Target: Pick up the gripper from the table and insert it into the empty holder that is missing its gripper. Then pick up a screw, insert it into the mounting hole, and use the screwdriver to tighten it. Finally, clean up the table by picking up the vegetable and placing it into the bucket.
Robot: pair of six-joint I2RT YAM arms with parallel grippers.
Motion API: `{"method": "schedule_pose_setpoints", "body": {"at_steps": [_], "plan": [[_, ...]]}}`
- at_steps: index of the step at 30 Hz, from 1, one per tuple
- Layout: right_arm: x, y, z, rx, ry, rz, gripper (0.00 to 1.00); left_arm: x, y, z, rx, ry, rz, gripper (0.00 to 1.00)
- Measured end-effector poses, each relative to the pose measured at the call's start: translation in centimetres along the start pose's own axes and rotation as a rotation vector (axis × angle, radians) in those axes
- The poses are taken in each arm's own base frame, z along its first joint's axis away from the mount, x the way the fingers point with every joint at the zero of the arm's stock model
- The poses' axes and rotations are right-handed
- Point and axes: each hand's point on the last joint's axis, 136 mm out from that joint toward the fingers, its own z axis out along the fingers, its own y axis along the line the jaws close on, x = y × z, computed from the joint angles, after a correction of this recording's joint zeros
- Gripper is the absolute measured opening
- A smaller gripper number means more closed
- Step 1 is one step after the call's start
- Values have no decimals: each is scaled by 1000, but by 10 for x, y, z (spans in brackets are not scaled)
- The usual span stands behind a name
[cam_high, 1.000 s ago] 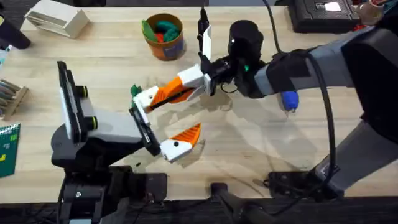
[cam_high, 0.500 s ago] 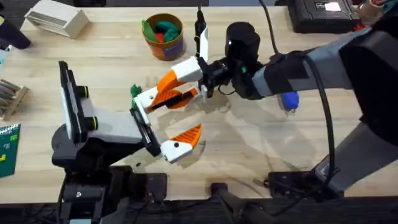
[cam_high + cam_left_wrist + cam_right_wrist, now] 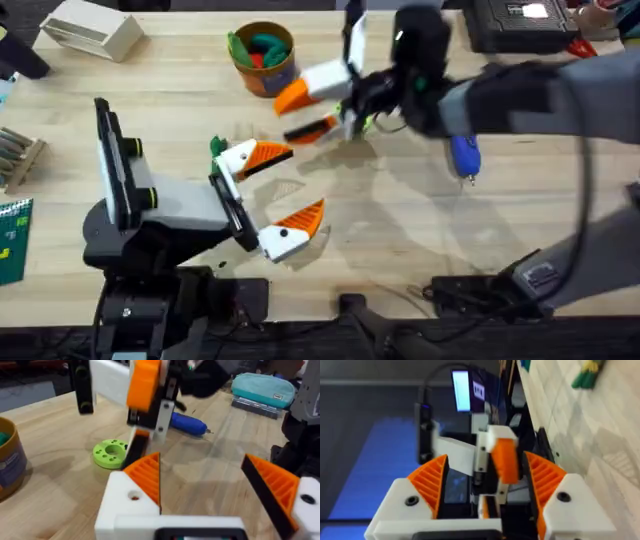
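While left pincer point(image 3: 285, 185) gapes released | right pincer point(image 3: 297, 115) grip: none | green disc point(image 3: 111, 453), screwdriver point(image 3: 187, 422) lie near.

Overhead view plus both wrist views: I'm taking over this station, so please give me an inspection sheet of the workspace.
Surface: wooden table, no spills seen.
Job's things: holder with orange gripper on it, raised above the table; screwdriver lying flat; bucket containing toy vegetables; vegetable beside the left claw.
Clutter: white box; green ring.
Grippers: left claw open, empty; right claw open, empty.
Cables: black cables at the table's front edge.
Surroundings: teal pouch.
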Motion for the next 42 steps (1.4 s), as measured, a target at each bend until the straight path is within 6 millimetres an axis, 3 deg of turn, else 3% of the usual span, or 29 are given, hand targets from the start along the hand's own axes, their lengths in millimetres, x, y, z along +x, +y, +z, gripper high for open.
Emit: {"method": "schedule_pose_setpoints", "body": {"at_steps": [6, 12, 15, 22, 32, 35, 37, 42], "plan": [[-19, 38, -42, 70, -122, -35, 805, 0, 0, 0, 0, 0, 0, 985], [-22, 43, -83, 267, -253, -31, 807, 0, 0, 0, 0, 0, 0, 985], [-17, 46, -94, 388, -268, -72, 806, 0, 0, 0, 0, 0, 0, 985], [-1, 65, -136, 939, -233, -203, 807, 0, 0, 0, 0, 0, 0, 985], [2, 58, -146, 1311, -144, -286, 806, 0, 0, 0, 0, 0, 0, 985], [-7, 38, -148, 1382, -93, -244, 806, 0, 0, 0, 0, 0, 0, 985], [-12, 17, -128, 1403, -11, -243, 806, 0, 0, 0, 0, 0, 0, 985], [-22, 11, -126, 1402, -34, -250, 806, 0, 0, 0, 0, 0, 0, 985]]}}
